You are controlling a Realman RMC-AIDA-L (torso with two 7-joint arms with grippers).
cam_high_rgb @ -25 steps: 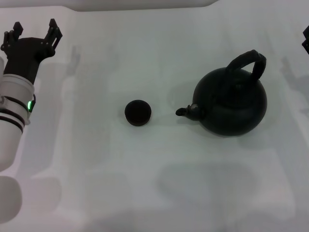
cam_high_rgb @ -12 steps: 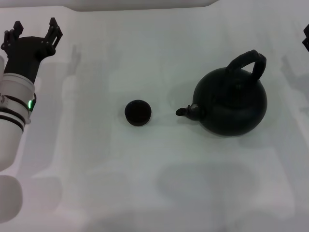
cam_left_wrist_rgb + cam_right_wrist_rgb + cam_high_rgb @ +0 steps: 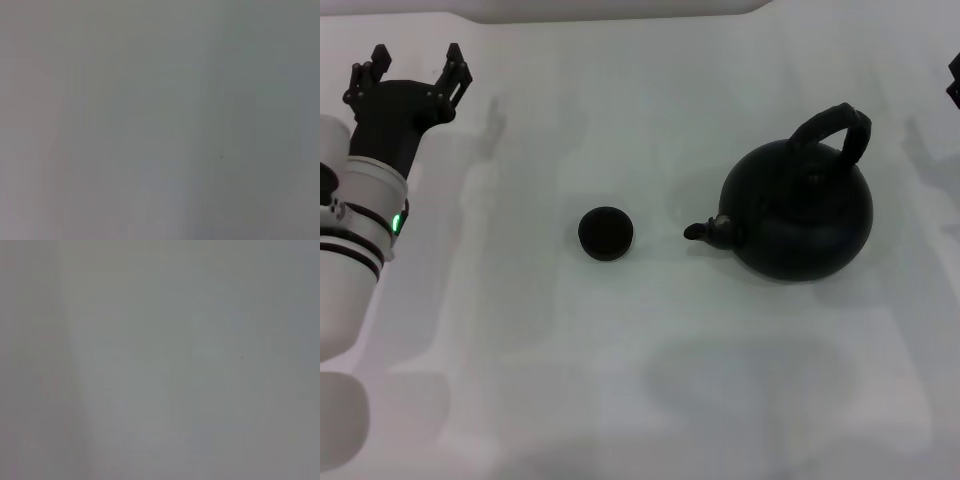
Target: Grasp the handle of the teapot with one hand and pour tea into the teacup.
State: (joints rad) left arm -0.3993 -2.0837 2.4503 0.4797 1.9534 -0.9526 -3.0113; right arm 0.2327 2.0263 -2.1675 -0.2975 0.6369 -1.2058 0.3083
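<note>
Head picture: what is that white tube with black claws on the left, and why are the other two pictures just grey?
That white tube is the robot's left arm, and the claws are its left gripper, open and holding nothing. The picture comes from a camera on the robot's head, looking down at a white table. On it sit a big black teapot with an arched handle and a tiny teacup beside its spout. The right gripper barely peeks in at the edge. The two grey pictures come from cameras on the wrists, which see only blank surface.
</note>
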